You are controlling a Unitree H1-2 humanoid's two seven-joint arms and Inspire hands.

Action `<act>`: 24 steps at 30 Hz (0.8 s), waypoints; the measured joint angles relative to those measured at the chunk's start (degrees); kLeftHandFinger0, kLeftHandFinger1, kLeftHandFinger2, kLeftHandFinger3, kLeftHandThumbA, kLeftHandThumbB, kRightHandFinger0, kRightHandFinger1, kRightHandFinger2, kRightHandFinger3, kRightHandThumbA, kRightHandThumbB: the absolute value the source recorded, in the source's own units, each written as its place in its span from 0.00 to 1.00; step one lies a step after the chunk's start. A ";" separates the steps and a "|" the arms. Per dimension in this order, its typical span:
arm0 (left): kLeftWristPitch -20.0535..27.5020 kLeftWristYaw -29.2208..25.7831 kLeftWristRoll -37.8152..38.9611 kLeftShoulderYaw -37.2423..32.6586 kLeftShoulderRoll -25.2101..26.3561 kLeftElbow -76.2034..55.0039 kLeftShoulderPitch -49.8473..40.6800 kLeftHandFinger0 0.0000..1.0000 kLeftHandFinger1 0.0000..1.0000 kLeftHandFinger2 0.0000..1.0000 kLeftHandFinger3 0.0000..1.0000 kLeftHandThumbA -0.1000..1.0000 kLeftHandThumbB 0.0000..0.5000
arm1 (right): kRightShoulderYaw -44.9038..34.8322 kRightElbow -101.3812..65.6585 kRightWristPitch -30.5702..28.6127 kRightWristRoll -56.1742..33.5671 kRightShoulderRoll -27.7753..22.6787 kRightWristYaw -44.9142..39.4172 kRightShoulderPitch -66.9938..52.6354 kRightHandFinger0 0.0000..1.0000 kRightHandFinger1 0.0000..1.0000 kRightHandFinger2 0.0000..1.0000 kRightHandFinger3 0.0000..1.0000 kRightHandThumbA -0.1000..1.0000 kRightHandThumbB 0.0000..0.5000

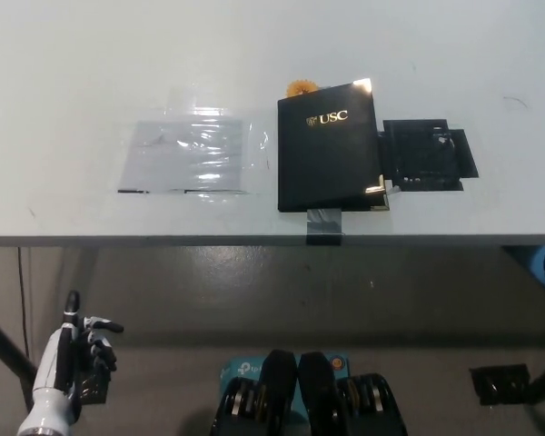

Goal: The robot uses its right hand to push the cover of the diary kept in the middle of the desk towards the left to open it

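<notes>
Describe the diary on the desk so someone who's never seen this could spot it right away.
On the white desk, look near the front edge, right of the clear plastic sheet. The diary is the closed black book there, set apart by gold "USC" lettering on its cover.

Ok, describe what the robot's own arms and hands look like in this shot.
Only the left hand shows, at the lower left below the desk edge. It has a smooth, glossy white forearm shell tapering toward the wrist, black finger segments with white parts at the joints and dark mechanical parts across the palm area. No cables or markings are discernible on it. The black right arm and hand are out of view.
</notes>
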State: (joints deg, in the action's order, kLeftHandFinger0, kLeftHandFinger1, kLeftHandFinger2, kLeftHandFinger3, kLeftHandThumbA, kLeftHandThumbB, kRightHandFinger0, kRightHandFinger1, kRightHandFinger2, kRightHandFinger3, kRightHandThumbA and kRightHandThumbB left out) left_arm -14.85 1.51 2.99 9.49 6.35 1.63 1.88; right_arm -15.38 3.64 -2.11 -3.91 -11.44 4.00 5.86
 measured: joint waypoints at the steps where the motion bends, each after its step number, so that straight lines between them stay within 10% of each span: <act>1: -0.09 0.00 0.00 0.01 0.00 0.00 -0.02 0.19 0.20 0.19 0.35 1.00 0.89 | 0.49 -2.12 0.29 0.01 -0.11 -0.20 0.58 0.57 0.65 0.72 0.80 0.99 0.40; 7: -0.35 0.00 0.01 0.03 0.03 0.00 0.03 0.19 0.21 0.19 0.35 1.00 1.00 | 4.43 -13.80 3.71 0.21 -0.76 -1.53 6.27 0.64 0.69 0.75 0.84 1.00 0.17; 24: -0.37 0.02 0.19 -0.14 -0.20 0.03 0.19 0.16 0.19 0.18 0.32 1.00 0.93 | 6.44 -16.21 19.56 -2.86 4.91 -1.64 22.04 0.69 0.76 0.85 0.97 1.00 0.30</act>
State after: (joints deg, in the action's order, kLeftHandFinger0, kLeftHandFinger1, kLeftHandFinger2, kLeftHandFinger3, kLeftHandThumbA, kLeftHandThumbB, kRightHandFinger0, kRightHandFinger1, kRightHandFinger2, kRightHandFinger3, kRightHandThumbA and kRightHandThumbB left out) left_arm -15.22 1.53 3.18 9.35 6.15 1.66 2.08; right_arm -8.94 -12.57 17.45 -6.78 -6.53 2.35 27.89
